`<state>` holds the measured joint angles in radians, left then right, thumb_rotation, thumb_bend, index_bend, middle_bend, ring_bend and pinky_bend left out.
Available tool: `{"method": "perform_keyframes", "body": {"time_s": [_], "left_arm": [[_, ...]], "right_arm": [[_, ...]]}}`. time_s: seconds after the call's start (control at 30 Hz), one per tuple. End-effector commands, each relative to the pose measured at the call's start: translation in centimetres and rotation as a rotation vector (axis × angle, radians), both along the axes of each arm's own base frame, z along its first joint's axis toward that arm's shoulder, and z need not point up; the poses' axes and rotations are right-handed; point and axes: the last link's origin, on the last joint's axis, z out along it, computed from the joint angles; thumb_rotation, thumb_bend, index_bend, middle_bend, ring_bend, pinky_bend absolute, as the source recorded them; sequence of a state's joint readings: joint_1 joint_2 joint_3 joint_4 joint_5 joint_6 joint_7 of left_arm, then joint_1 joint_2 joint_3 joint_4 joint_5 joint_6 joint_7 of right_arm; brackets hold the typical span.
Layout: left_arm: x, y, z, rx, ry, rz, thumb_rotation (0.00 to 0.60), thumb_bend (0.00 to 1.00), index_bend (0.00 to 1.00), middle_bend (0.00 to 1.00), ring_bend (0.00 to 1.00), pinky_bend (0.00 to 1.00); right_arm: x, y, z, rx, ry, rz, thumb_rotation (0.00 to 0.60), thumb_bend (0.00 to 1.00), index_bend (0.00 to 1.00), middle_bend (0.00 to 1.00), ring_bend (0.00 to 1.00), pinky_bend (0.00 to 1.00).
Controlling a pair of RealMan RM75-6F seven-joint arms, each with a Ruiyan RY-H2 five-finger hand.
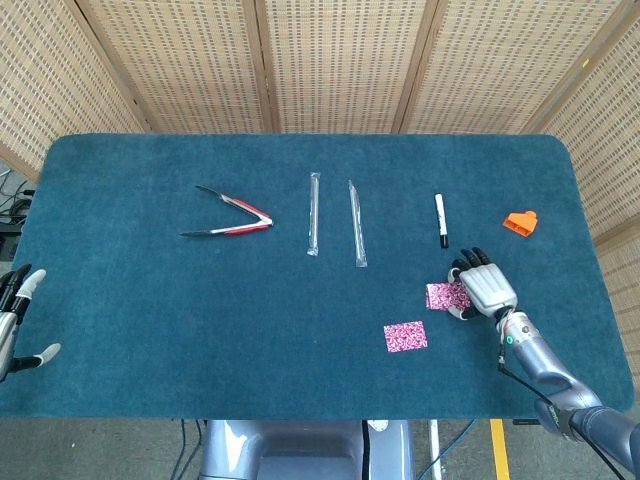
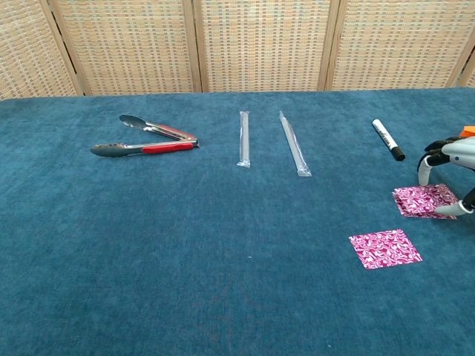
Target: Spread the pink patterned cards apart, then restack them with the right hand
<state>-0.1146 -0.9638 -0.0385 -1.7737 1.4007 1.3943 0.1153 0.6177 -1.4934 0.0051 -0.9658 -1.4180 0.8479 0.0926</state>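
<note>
Three pink patterned cards lie on the blue table. One card (image 1: 405, 336) (image 2: 385, 248) lies alone toward the front. The other two sit stacked behind it and to the right, under my right hand (image 1: 482, 285) (image 2: 449, 174). That hand hovers over or touches these cards with its fingers arched down around the cards' edges; I cannot tell whether it grips them. My left hand (image 1: 15, 320) is at the table's left edge, fingers spread, holding nothing.
Red-handled tongs (image 1: 232, 224) (image 2: 145, 139) lie at the back left. Two clear wrapped straws (image 1: 314, 213) (image 1: 357, 222) lie mid-table. A black-capped marker (image 1: 440, 220) (image 2: 388, 139) and an orange clip (image 1: 520, 221) are behind my right hand.
</note>
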Motion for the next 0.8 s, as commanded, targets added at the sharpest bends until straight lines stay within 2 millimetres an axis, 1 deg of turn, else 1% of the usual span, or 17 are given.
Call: {"method": "perform_keyframes", "body": {"time_s": [0.03,0.13,0.23,0.37,0.6,0.8], "left_arm": [[0.0,0.0,0.0,-0.001,-0.001,-0.001,0.579,0.06,0.04,0.00,0.00,0.00],[0.0,0.0,0.0,-0.002,-0.001,0.001,0.580,0.06,0.04,0.00,0.00,0.00],[0.0,0.0,0.0,-0.001,-0.001,0.001,0.577,0.06,0.04,0.00,0.00,0.00],[0.0,0.0,0.0,0.000,-0.001,0.000,0.579,0.06,0.04,0.00,0.00,0.00],[0.0,0.0,0.1,0.003,0.000,-0.001,0.580,0.06,0.04,0.00,0.00,0.00],[-0.1,0.1,0.1,0.003,-0.001,0.002,0.579,0.06,0.04,0.00,0.00,0.00]], "right_arm": [[-0.2,0.0,0.0,0.003,0.003,-0.007,0.600,0.32,0.39,0.19,0.00,0.00],[-0.3,0.0,0.1,0.002,0.004,-0.013,0.600,0.27,0.37,0.17,0.00,0.00],[-0.3,0.0,0.1,0.005,0.005,-0.015,0.600,0.25,0.34,0.16,0.00,0.00],[-0.1,0.0,0.2,0.007,0.001,-0.012,0.600,0.21,0.31,0.15,0.00,0.00],[0.9,0.1,0.9,-0.010,-0.029,0.004,0.600,0.21,0.30,0.14,0.00,0.00],[1.7,1.4,1.2,0.004,-0.050,0.028,0.600,0.21,0.30,0.14,0.00,0.00]]}}
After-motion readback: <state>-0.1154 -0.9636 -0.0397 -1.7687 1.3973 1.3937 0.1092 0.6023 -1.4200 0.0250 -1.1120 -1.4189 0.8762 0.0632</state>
